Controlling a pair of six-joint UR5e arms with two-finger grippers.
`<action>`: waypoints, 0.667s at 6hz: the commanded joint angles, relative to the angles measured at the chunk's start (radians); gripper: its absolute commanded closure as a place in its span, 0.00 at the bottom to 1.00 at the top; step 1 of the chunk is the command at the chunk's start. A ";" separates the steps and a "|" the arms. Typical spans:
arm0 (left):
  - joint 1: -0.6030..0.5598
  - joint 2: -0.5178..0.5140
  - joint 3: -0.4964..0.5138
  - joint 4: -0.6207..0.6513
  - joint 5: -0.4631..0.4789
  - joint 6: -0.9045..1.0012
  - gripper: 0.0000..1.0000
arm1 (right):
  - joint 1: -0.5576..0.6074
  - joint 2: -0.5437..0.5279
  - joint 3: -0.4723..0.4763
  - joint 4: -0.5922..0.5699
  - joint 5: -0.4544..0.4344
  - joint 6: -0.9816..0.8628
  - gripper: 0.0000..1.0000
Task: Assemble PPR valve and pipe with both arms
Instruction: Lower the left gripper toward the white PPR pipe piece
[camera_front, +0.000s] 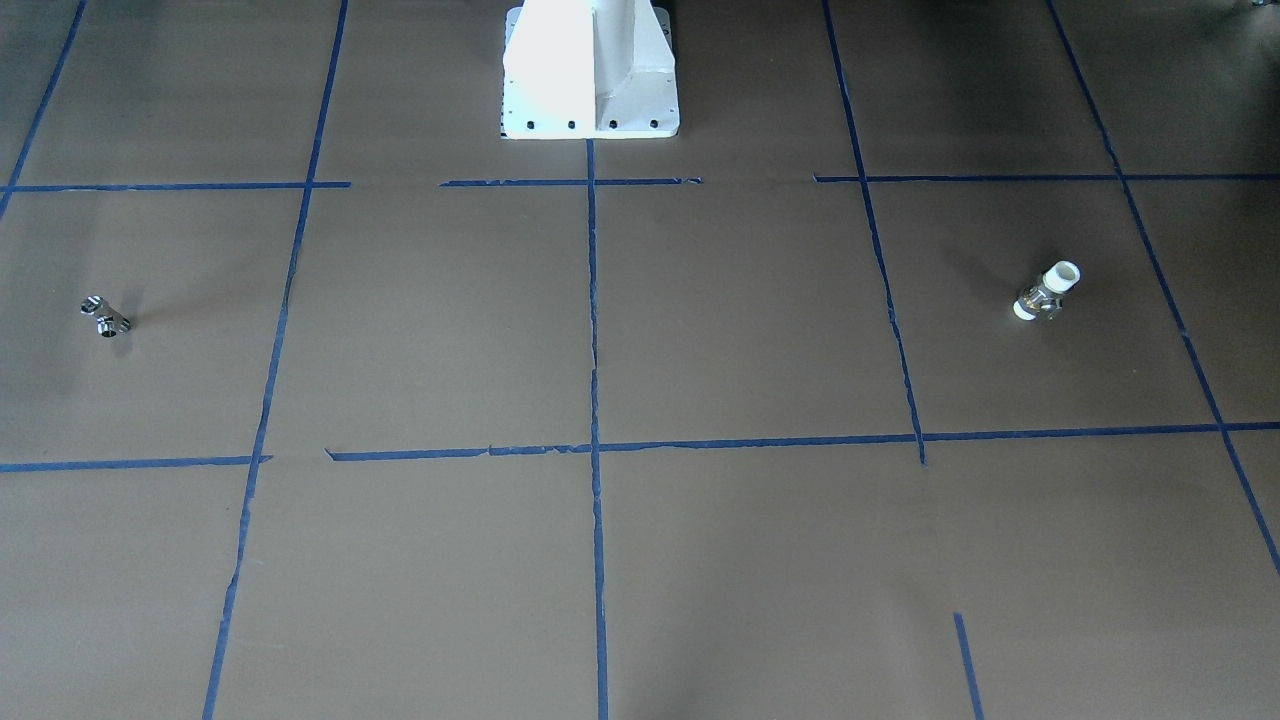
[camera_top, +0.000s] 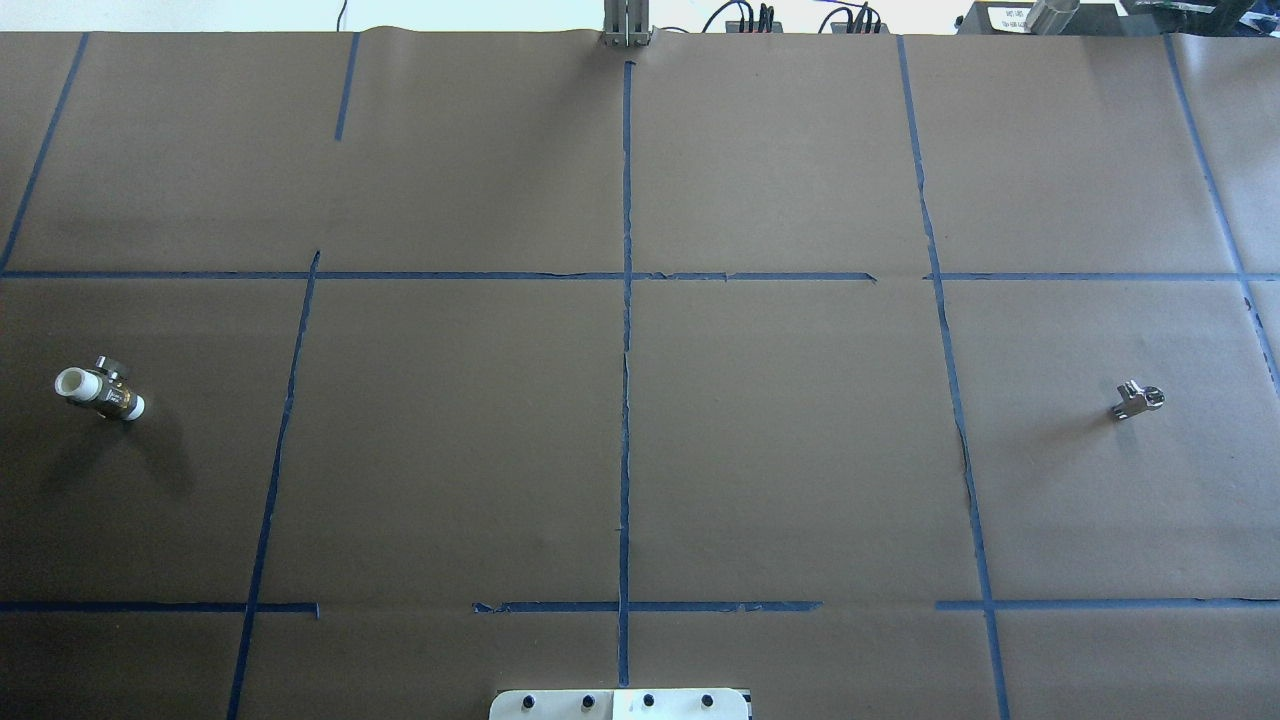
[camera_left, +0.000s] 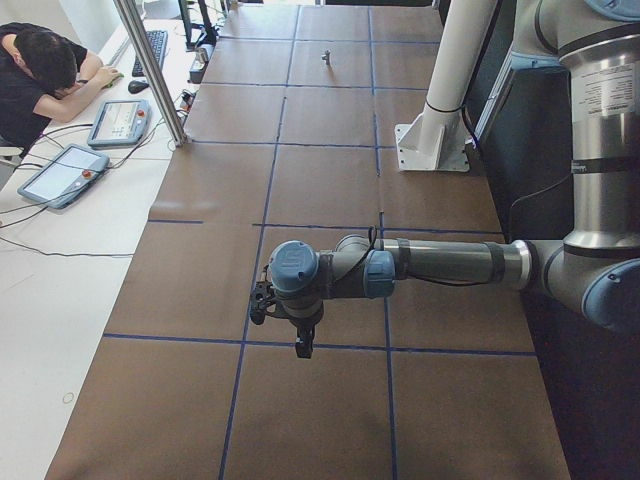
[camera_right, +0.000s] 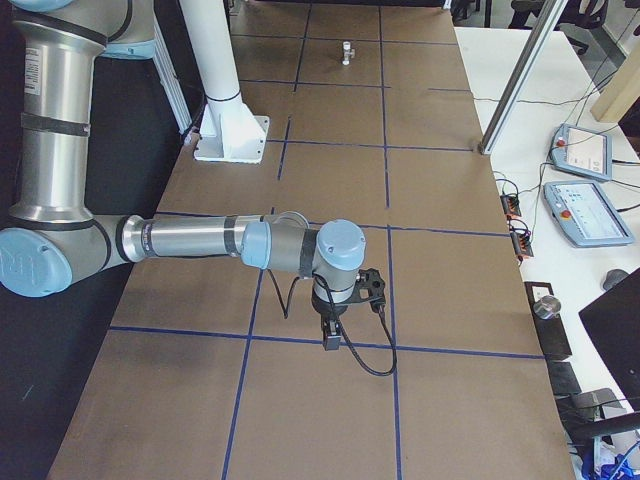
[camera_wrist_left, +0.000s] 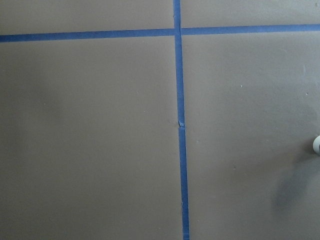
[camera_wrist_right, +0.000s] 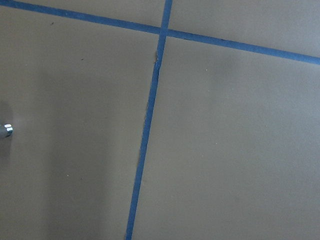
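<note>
Left gripper (camera_left: 302, 343) hangs over the brown paper (camera_left: 330, 185) in the exterior left view; I cannot tell how its jaws stand. The same goes for the right gripper (camera_right: 332, 336) in the exterior right view. Overhead, the white-ended valve (camera_top: 98, 392) lies far left and the chrome fitting (camera_top: 1138, 400) far right, well apart. Nothing looks grasped: each arm must first reach inward. The centre seems roomy for mating.

A brown paper-covered table (camera_top: 800, 450) gridded with blue tape (camera_top: 627, 400); a white desk (camera_left: 60, 300) alongside holds 2 tablets (camera_left: 62, 172).
</note>
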 joint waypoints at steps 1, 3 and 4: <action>0.000 0.006 -0.002 -0.002 0.017 0.002 0.00 | 0.000 0.000 0.000 0.000 0.001 0.000 0.00; 0.009 0.003 -0.013 -0.002 0.018 -0.006 0.00 | 0.000 0.003 0.000 0.002 0.002 -0.003 0.00; 0.009 -0.012 -0.028 -0.003 0.015 -0.010 0.00 | 0.000 0.004 0.005 0.002 -0.001 0.005 0.00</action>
